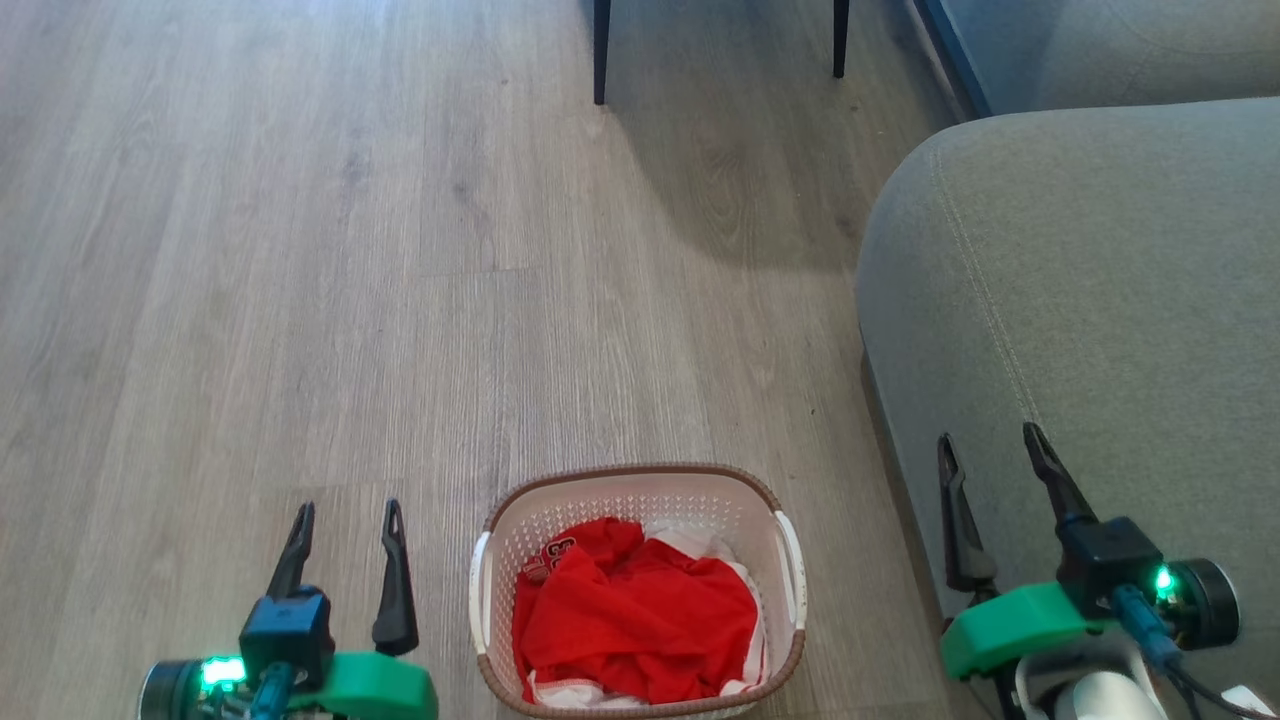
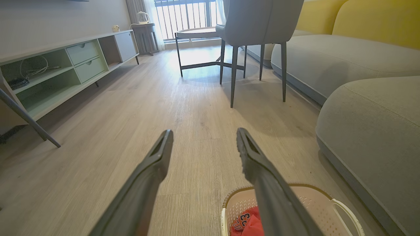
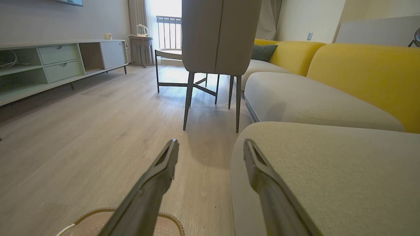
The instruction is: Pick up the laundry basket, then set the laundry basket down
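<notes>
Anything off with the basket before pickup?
Nothing stands out. Cream perforated plastic laundry basket sits upright on the wood-plank floor, crumpled red clothing inside, none spilled. Left gripper and right gripper open beside it.

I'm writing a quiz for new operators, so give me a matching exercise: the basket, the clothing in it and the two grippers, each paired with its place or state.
1 laundry basket
2 red garment
3 left gripper
4 right gripper

a open, at the sofa's edge
b on the floor between the grippers
c crumpled inside the basket
d open, over bare floor

Pairs: 1-b, 2-c, 3-d, 4-a
</notes>
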{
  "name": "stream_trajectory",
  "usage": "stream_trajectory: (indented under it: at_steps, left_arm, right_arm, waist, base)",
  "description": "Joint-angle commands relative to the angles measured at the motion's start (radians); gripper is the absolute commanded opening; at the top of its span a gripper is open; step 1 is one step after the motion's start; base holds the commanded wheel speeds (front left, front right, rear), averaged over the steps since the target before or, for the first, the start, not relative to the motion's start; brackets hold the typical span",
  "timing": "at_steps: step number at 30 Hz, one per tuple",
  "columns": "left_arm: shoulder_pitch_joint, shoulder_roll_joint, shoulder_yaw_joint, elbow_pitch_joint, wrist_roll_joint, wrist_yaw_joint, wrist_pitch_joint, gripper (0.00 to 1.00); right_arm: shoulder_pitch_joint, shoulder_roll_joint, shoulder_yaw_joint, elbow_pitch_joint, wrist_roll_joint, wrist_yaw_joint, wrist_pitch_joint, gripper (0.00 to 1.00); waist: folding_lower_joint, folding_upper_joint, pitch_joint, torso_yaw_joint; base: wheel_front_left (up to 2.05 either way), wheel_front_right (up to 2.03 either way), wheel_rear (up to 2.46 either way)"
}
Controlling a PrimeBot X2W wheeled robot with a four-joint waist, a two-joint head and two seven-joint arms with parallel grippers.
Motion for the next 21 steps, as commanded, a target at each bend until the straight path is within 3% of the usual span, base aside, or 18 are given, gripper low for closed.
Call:
stream_trajectory:
  at_steps: [1, 21]
  left_arm:
    - [-0.03, -0.006, 0.03, -0.032, 0.007, -0.005, -0.01, 1.0]
    - [-0.032, -0.017, 0.043, -0.023, 0.018, -0.016, -0.01, 1.0]
  right_arm:
    - [-0.022, -0.013, 0.022, -0.037, -0.006, 0.006, -0.013, 1.0]
    - [-0.023, -0.013, 0.017, -0.035, -0.006, 0.006, -0.013, 1.0]
  waist:
    - [0.0, 0.0, 0.0, 0.0]
    - [0.0, 0.0, 0.003, -0.001]
  base:
    - [0.0, 0.0, 0.0]
    - [0.0, 0.0, 0.0]
